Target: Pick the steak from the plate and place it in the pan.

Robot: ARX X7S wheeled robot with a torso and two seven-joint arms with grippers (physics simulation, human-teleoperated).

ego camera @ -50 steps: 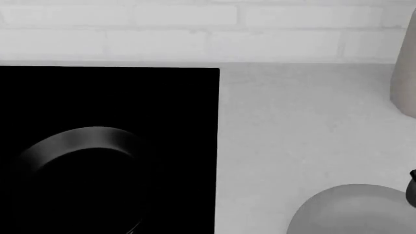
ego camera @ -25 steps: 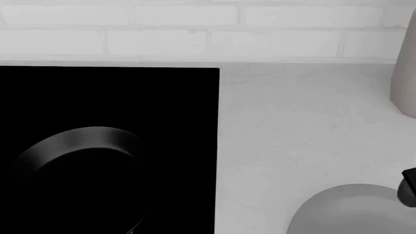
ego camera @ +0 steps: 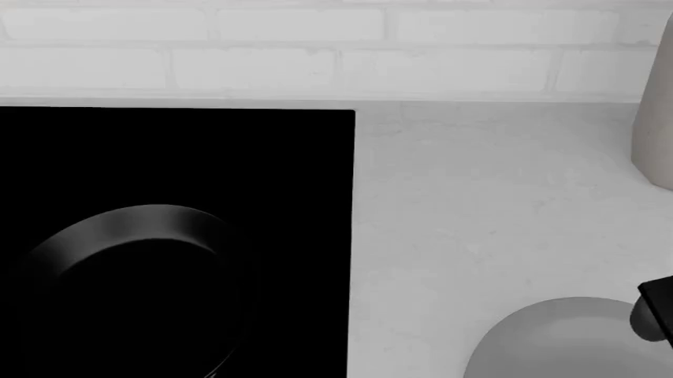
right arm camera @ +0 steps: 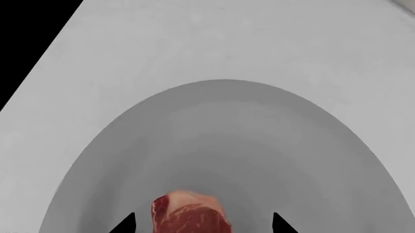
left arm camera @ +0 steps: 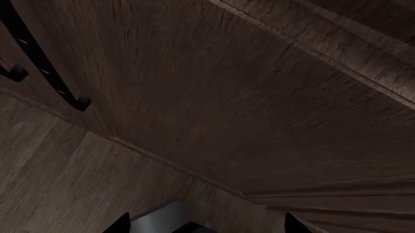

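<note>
- Where the right wrist view looks down, the right gripper (right arm camera: pixel 202 224) has its fingers (right arm camera: pixel 127 224) spread apart, gripping nothing.
- Steak (right arm camera: pixel 191 213): lies on the plate (right arm camera: pixel 259 141), between the two fingertips; contact with them cannot be told.
- Plate: rests on the pale desk (ego camera: pixel 494 213).
- Pan (ego camera: pixel 137 268): sits on the black cooktop (ego camera: pixel 210 150), well apart from the fingers.
- Left gripper (left arm camera: pixel 202 224): fingers parted, facing dark wood panelling (left arm camera: pixel 227 97).

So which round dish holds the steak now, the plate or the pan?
The grey plate: the steak lies on it. The black pan on the cooktop looks empty.
</note>
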